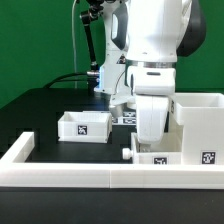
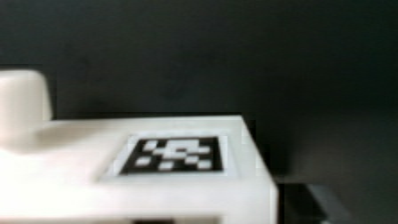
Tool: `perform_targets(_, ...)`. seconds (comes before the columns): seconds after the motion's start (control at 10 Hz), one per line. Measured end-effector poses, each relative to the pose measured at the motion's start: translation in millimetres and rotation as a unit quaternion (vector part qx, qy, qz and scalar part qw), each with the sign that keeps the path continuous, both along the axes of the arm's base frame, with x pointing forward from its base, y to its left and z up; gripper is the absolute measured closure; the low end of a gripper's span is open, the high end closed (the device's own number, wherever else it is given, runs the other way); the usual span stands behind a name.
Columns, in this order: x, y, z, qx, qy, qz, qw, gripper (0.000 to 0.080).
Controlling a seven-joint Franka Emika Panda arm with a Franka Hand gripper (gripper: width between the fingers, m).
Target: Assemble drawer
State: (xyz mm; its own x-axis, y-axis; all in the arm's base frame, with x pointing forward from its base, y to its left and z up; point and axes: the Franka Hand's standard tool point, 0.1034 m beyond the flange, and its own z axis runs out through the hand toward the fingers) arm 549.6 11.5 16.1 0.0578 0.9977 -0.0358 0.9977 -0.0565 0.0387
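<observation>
My gripper is low over a white drawer part that lies just behind the white front rail. In the wrist view this part fills the lower half, very close, with a black-and-white tag on its side face and a raised white post at one end. My gripper is partly open at this part. A small white open drawer box stands apart at the exterior view's left.
A taller white box piece stands right beside my gripper at the exterior view's right. A long white rail runs along the front and turns back at the left. A black stand and cables are behind.
</observation>
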Motion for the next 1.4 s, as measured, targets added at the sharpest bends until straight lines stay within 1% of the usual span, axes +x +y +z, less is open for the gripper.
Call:
perform_targets(0.1, 2.5, 0.7, 4.7, 0.0, -0.004, -0.001, 1.0, 0.0353)
perform_targets(0.2, 3.3, 1.4, 8.8, 0.0, -0.003, -0.004, 1.0, 0.0228)
perform_targets(0.3, 4.6, 2.1, 14.6, -0.001, -0.004, -0.007, 1.0, 0.0228)
perform_targets(0.4, 7.2, 2.6, 23.4, -0.002, -0.006, -0.009, 1.0, 0.0166)
perform_targets(0.5, 10.9, 0.8, 33.9, -0.003, -0.012, -0.011, 1.0, 0.0155)
perform_targets(0.6, 12.4, -8.1, 43.1, -0.006, -0.008, -0.004, 1.0, 0.0155)
perform_targets(0.7, 13.9, -24.2, 47.9, -0.01, -0.005, 0.008, 1.0, 0.015)
perform_targets(0.8, 13.9, -42.7, 47.3, -0.012, -0.001, 0.012, 1.0, 0.015)
perform_targets(1.0, 10.4, -63.5, 42.1, -0.011, 0.002, 0.028, 1.0, 0.015)
perform_targets(1.2, 10.7, -61.6, 42.1, -0.011, 0.001, 0.02, 1.0, 0.015)
perform_targets(1.3, 9.7, -70.8, 41.1, -0.003, 0.003, 0.034, 0.999, 0.015)
perform_targets(1.4, 14.4, -86.1, 35.5, 0.018, 0.003, 0.04, 0.999, 0.015)
